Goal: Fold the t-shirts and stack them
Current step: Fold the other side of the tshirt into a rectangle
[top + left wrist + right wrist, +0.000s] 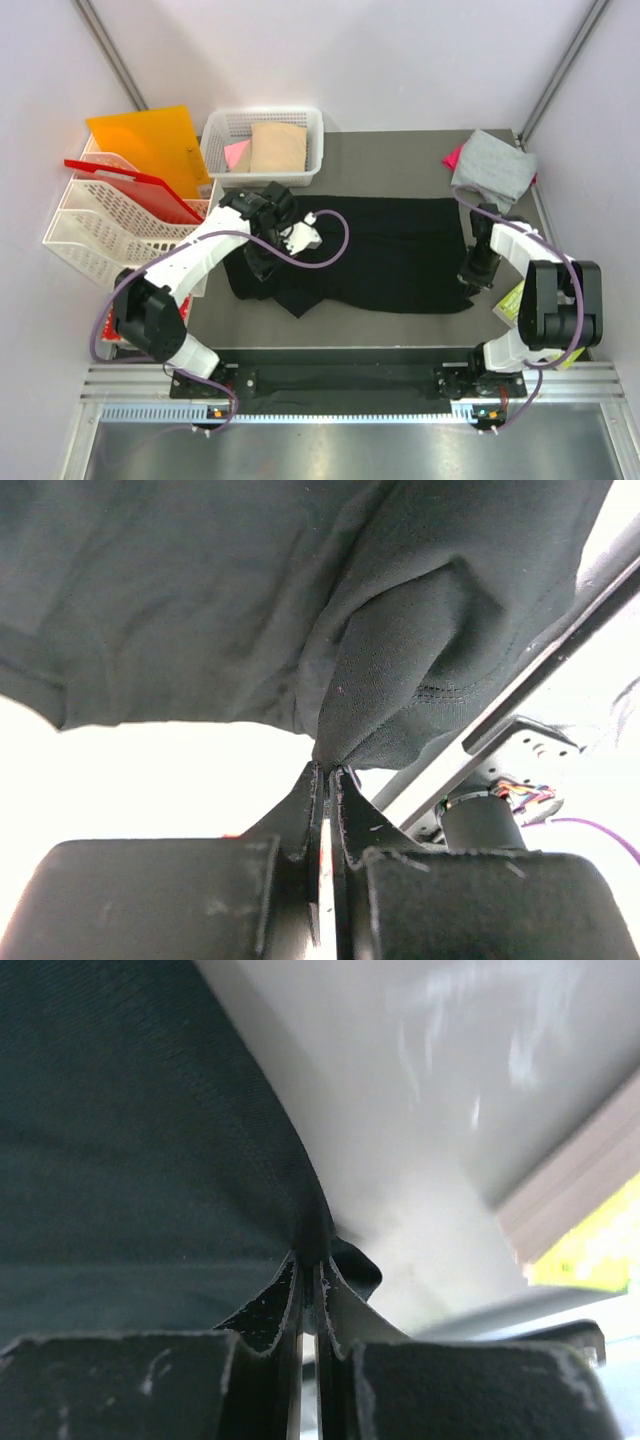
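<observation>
T-shirt (390, 250), matte black, rumpled, between left claw (327, 772) and right claw (310, 1260)

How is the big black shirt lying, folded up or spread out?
Mostly spread out: the black shirt lies wide across the table, bunched only where the left tool pinches it.

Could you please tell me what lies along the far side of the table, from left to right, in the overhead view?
The orange plastic sheet → white basket holding a folded tan t-shirt → grey t-shirt at the far right corner.
</observation>
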Motion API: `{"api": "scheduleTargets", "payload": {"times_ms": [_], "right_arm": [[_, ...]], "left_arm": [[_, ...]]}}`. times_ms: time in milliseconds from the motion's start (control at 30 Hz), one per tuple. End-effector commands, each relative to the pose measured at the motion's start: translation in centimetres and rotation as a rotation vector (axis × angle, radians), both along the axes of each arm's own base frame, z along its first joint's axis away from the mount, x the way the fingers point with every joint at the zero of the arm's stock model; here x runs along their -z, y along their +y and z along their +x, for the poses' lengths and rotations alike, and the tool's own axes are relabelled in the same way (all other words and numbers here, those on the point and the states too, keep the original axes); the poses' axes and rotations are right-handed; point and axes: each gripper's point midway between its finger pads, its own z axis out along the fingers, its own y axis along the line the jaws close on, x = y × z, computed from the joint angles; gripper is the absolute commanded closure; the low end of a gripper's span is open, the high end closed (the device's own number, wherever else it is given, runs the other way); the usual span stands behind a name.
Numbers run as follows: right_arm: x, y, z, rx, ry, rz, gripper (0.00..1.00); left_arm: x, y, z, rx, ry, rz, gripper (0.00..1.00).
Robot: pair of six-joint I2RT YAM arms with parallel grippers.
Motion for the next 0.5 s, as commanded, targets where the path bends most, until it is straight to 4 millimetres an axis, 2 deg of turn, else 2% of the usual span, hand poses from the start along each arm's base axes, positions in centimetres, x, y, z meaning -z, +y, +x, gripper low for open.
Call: {"api": "scheduleTargets", "payload": {"times_ms": [0,33,133,300,367,467], "right_arm": [[-3.3,1.5,-2.5,-0.053,0.047,0.037,1.00],[-3.6,1.7,-2.8,-0.055,0.041,0.042,1.00],[-3.5,2.5,-4.2,-0.068,0.051,0.072,1.00],[-3.4,3.1,-6.5,-0.087,0.066,0.081,1.00],[-4.1,3.9,-7.0,-0.101,0.061,0.112,1.00],[-5.3,3.9,-7.1,-0.129,0.048,0.089,1.00]], "left_arm": [[-3.6,1.4,-2.9,0.016,0.070,0.010,1.00],[-4.1,1.8,-3.8,0.014,0.094,0.013,1.00],[-5.1,2.5,-4.2,0.010,0.035,0.008,1.00],[-5.7,4.5,-4.2,0.035,-0.045,0.068,1.00],[-5.8,5.1,-4.3,0.072,-0.069,0.094,1.00],[-5.6,5.9,-4.5,0.129,-0.090,0.142,1.00]]}}
